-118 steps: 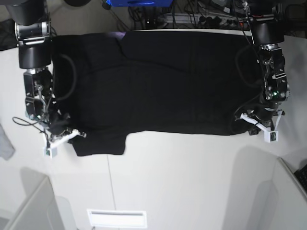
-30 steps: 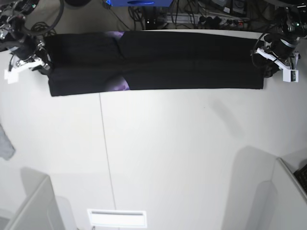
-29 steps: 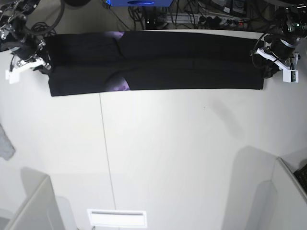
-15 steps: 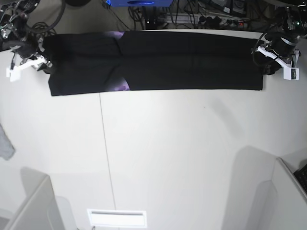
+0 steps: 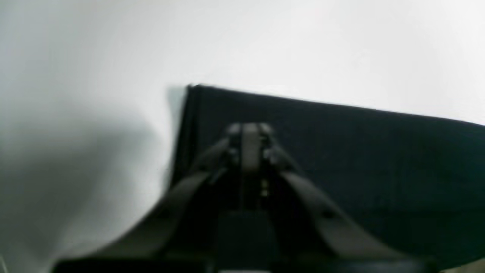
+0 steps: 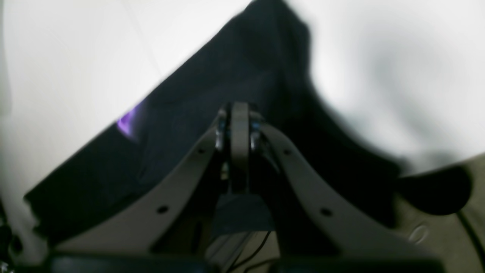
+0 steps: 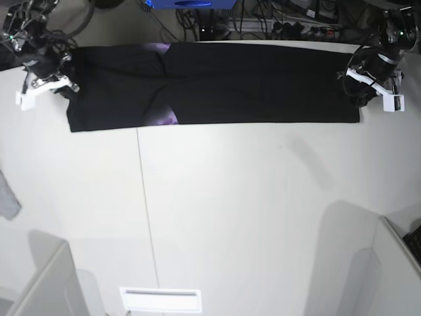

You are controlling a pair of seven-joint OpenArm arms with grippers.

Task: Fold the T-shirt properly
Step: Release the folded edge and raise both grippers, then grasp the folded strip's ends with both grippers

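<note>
Black cloth, matte and soft, makes up the T-shirt [image 7: 217, 82], which you see folded into one long, narrow band lying flat along the far edge of the white table [image 7: 250, 217]. Its near edge runs almost straight, and the ends are squared off. A small purple patch of print [image 7: 164, 118] peeks out at that near edge, toward the end by your right arm; the right wrist view catches the same purple as a blurred smear on dark fabric.

Your right gripper [image 6: 240, 113] sits over that end of the band, its grey fingers pressed together with no gap showing, and no cloth is visibly caught between them. Your left gripper [image 5: 248, 132] is above the opposite end, just inside the shirt's crisp corner, and its dark fingers are likewise closed tip to tip on nothing you can make out. Both wrist views are soft with blur.

Beyond the table's far edge lies a tangle of black cables [image 7: 276, 23]. A small grey cloth scrap [image 7: 6, 197] lies at the table's edge, well apart from the shirt.
</note>
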